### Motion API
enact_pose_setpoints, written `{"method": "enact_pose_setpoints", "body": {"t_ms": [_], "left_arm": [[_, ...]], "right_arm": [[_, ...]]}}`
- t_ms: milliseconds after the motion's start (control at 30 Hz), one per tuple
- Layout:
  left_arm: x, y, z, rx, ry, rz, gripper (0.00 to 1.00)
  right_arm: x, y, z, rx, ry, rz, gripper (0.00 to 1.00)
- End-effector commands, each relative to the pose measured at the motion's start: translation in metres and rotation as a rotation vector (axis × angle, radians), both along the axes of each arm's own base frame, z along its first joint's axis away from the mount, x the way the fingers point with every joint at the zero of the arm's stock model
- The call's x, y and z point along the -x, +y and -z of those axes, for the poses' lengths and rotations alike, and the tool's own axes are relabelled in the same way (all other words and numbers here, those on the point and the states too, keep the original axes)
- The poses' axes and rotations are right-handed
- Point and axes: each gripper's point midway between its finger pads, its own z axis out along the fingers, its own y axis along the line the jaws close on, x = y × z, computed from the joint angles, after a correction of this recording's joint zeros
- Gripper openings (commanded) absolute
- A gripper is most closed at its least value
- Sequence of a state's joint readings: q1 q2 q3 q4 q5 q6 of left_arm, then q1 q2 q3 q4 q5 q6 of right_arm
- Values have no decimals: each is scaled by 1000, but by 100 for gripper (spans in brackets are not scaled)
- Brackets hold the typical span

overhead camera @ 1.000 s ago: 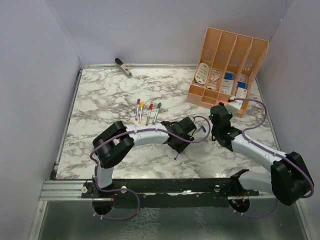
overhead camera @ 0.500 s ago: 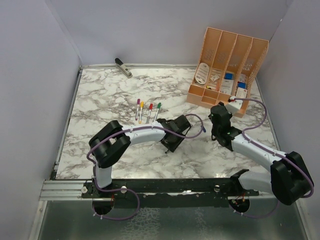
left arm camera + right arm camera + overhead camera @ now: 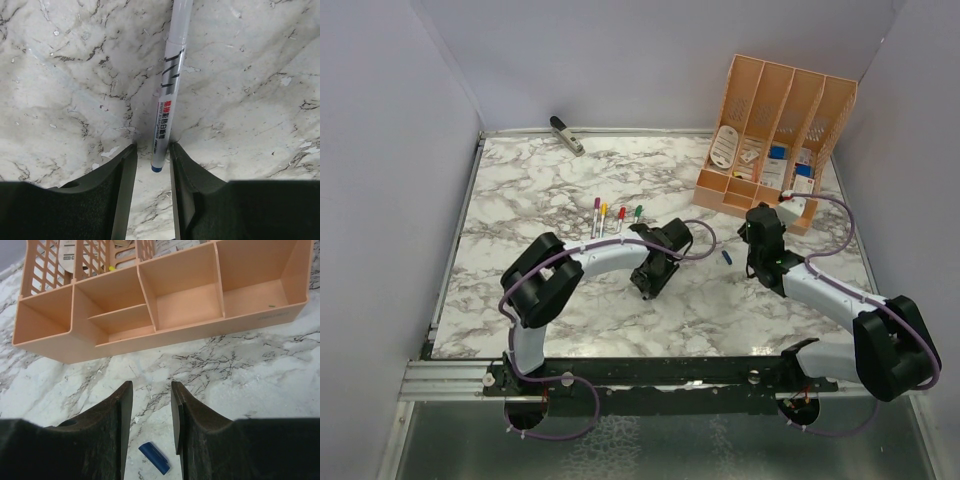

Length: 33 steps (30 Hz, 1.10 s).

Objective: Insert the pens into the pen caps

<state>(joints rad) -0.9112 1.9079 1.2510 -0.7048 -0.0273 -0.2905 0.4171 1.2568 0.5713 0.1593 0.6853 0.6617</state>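
Observation:
My left gripper [image 3: 649,283] is slightly open, low over the marble. The blue-ended silver pen [image 3: 167,95] lies between its fingertips, close to the right finger, with a gap on the left side. It points away from the wrist. The blue cap [image 3: 726,256] lies on the table to the right, apart from this pen. In the right wrist view the blue cap [image 3: 154,458] lies below and between my right gripper's [image 3: 149,390] open, empty jaws. Three other pens [image 3: 619,219] and a partly covered green one lie in a row behind the left arm.
A peach desk organizer [image 3: 775,130] with cards and small items stands at the back right, and its low front compartments [image 3: 165,300] are just ahead of the right gripper. A grey-black stapler-like tool [image 3: 566,134] lies at the back left by the wall.
My left gripper has moved left and a little back with the blue-ended pen, away from the blue cap. The right arm has barely moved.

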Motion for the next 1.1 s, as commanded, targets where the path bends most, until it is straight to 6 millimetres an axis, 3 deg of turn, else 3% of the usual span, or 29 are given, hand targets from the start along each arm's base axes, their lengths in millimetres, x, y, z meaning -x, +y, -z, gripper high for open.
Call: {"method": "enact_pose_setpoints", "body": {"t_ms": [0, 300, 567, 833, 1067], "left_arm": [[17, 69, 55, -317, 125, 45, 36], [2, 36, 52, -217, 96, 78, 37], [-17, 20, 63, -205, 67, 117, 40], [-34, -18, 52, -102, 33, 146, 40], [-36, -35, 47, -62, 16, 153, 40]], "right_arm": [[-10, 8, -16, -42, -48, -23, 36], [-11, 9, -19, -44, -62, -25, 36], [-12, 12, -18, -48, -59, -39, 36], [-9, 10, -18, -50, -70, -39, 36], [-10, 15, -14, -59, -61, -60, 36]]}}
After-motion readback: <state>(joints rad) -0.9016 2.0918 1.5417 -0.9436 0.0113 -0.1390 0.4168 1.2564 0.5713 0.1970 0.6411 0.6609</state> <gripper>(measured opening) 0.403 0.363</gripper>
